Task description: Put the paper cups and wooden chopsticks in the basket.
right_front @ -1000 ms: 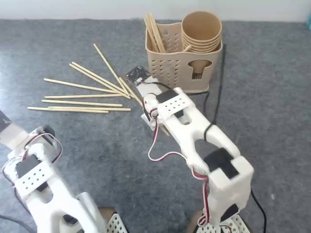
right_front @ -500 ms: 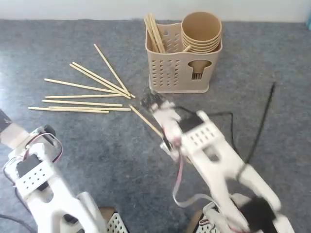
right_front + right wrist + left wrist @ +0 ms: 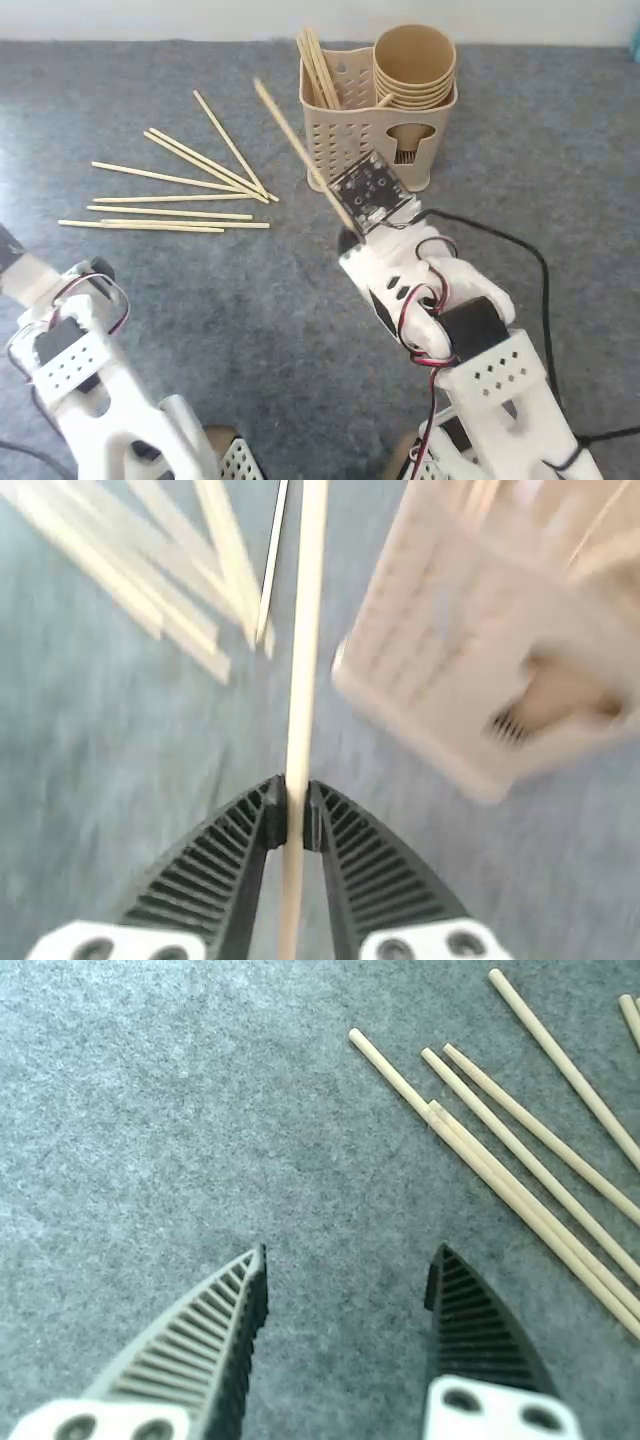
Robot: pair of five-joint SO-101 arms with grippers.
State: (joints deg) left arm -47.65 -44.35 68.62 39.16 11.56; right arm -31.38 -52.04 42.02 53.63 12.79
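Observation:
My right gripper [image 3: 346, 234] [image 3: 295, 795] is shut on one wooden chopstick [image 3: 300, 150] [image 3: 305, 630], held in the air in front of the beige basket [image 3: 350, 150] [image 3: 500, 660]. The stick slants up toward the basket's left side. A stack of paper cups [image 3: 415, 50] stands in the basket's right half, and a few chopsticks [image 3: 318, 62] lean in its left half. Several loose chopsticks [image 3: 170, 190] [image 3: 500, 1180] lie on the grey carpet at the left. My left gripper [image 3: 350, 1265] hovers open over bare carpet near their ends.
The left arm [image 3: 70, 360] sits at the lower left corner, the right arm's body [image 3: 480, 350] at the lower right. A black cable [image 3: 500, 235] trails to the right of the basket. Grey carpet covers the table.
My right gripper has taken one chopstick off the carpet, lifted it and turned it toward the basket, with the arm drawing back. The left arm has not moved.

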